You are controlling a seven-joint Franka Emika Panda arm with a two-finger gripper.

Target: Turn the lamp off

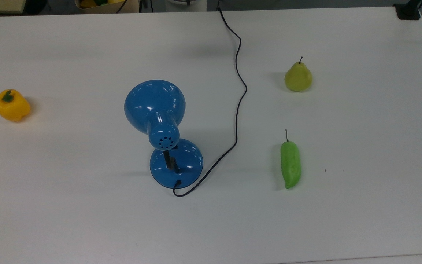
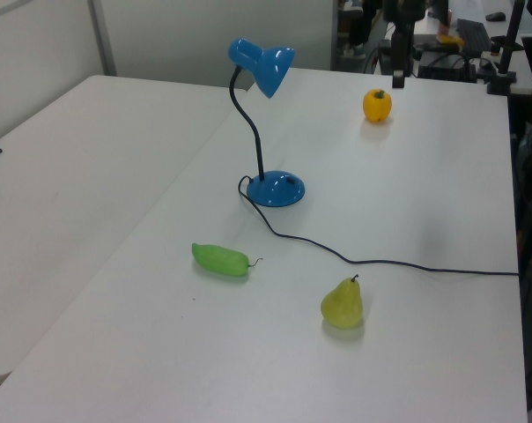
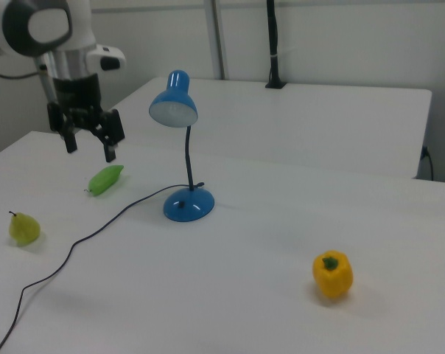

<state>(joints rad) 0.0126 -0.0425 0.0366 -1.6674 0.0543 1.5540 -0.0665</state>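
Mid-table, well in from every edge, the lamp [image 1: 163, 134] stands, probably off. Your gripper [image 3: 88, 141] hangs spread and empty, well clear; descend carelessly and you could snag the cord [image 1: 237, 110], toppling it.

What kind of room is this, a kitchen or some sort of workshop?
Most likely a robotics lab, not a kitchen. A robot arm with its gripper open hangs over a plain white table, and the table holds a staged mix: a blue lamp, a pear and a yellow pepper.
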